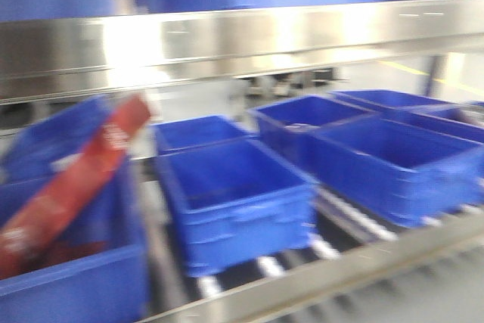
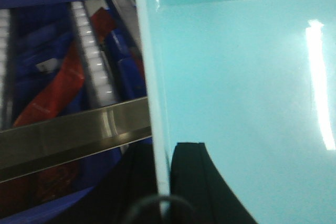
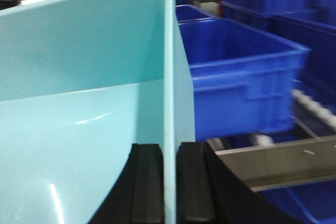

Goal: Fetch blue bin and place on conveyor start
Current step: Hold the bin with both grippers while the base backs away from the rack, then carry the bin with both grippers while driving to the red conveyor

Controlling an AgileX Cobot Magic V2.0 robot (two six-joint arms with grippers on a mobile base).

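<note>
I have the pale turquoise, smooth-walled plastic bin [image 3: 79, 77] held between both arms. My right hand [image 3: 169, 151] is clamped on one of its thin walls, one black pad [image 3: 147, 182] inside the bin and the other outside, with the wall pinched between them. My left hand [image 2: 164, 156] grips another wall the same way, with the wall edge running up between its dark fingers [image 2: 191, 177]. The bin fills the space ahead of each hand, and no surface shows beneath it in either wrist view.

I judge the bin to be light: the part of its inside I can see is bare. The walls look thin and glossy, so I expect them to flex under a pinch and slide on the pads if the load tips. The rolled rim is the stiffest place to hold, and two opposite walls should keep it level. If one hand leads the other, the tub will probably twist.

Past the outer side of my right hand sit dark royal-blue ribbed crates [image 3: 236, 77] on white rollers. Beyond my left hand's outer finger runs a stainless-steel shelf rail [image 2: 73, 129], with a red packet [image 2: 52, 93] behind it. The front view is blurred. The black belt with the red frame shows in no view, so the placing is not yet done.
</note>
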